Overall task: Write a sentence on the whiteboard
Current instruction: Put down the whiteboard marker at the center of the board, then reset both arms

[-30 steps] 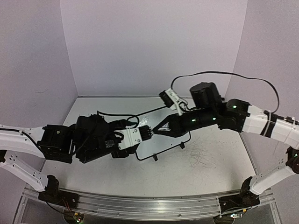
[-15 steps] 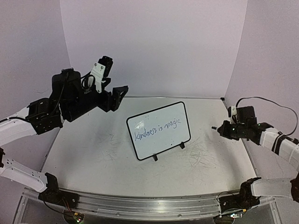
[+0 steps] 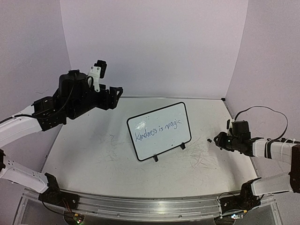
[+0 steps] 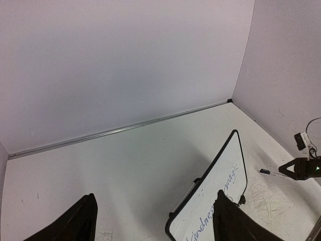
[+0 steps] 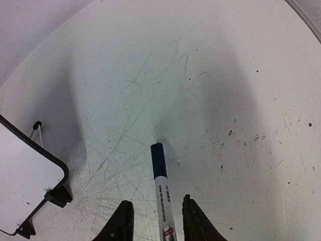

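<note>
Left pincer (image 3: pixel 116 96) raised, jaws wide; right pincer (image 3: pixel 217 139) low, slightly parted.

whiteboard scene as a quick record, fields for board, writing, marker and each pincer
board: small black-framed white whiteboard, standing on its feet mid-table
writing: blue handwritten sentence, "Kindness is magic", one slanted line
left pincer: open, empty, raised at back left
right pincer: open, low over the scuffed white tabletop, right of the board
marker: dark-capped white marker pen, between the right pincer's fingers, gap either side
</note>
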